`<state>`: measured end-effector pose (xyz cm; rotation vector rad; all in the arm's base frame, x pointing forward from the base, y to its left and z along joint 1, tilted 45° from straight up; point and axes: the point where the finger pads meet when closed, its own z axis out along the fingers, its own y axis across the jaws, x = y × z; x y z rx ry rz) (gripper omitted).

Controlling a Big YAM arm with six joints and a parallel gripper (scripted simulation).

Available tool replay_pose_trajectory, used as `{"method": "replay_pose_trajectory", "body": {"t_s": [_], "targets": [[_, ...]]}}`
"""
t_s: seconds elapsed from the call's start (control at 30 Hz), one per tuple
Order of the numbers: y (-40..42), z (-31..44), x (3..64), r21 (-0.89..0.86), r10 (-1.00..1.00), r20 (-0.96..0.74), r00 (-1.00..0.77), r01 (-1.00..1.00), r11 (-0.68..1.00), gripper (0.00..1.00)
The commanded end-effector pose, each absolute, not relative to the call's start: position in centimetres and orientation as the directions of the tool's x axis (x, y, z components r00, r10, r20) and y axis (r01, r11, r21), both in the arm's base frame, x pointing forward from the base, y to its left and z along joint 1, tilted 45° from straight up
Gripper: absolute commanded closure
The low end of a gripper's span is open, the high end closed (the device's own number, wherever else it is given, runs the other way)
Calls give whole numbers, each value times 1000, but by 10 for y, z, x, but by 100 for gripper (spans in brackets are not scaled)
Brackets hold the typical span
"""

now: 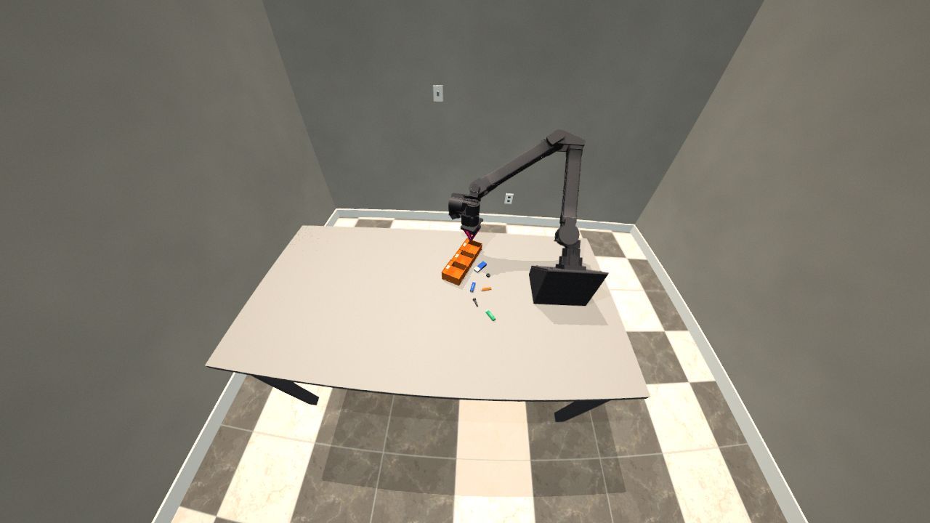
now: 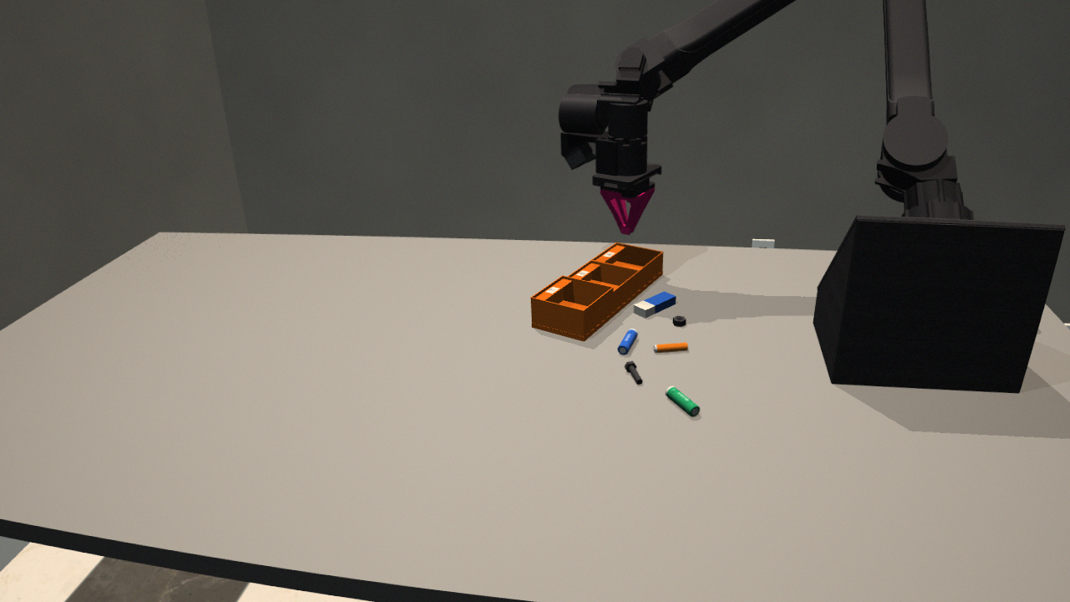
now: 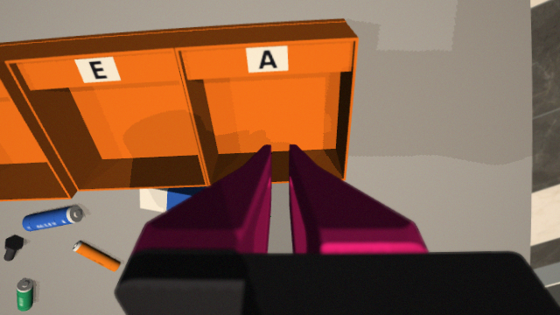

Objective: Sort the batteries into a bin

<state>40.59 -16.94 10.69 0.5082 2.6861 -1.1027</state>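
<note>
Tool point(image 3: 280, 149) first: I have it hanging over the orange bin row point(image 2: 557, 318), tips above the compartment marked A point(image 3: 280, 109), jaws nearly together with only a thin slit and nothing held between them. Compartment A looks bare from the wrist camera, and so does E point(image 3: 131, 122) beside it.

On the tabletop point(image 2: 299, 411) nothing is sorted yet. In the wrist view, the blue battery point(image 3: 52, 217) lies at about 8 o'clock from the tool, the thin orange battery point(image 3: 96, 255) below it, and the green battery point(image 3: 24, 294) lowest in that corner. I take the thin orange one for the AAA, so it stays. The black bolt point(image 3: 12, 246) and the blue-and-white eraser point(image 2: 654, 303) also stay; the eraser sits just beside the bins.

So I judge I'm between steps, with no pick made. Next I need to swing back toward 8 o'clock, open the jaws, line up across the blue battery, descend and close.
</note>
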Motion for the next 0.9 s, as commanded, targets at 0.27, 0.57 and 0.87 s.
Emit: {"method": "replay_pose_trajectory", "body": {"t_s": [0.27,0.57,0.87], "targets": [[-163,115,417,-645,194,-300,-934,349,679,92],[-160,106,411,-653,182,-277,-943,324,685,92],[-159,107,410,-652,181,-280,-943,325,685,92]]}}
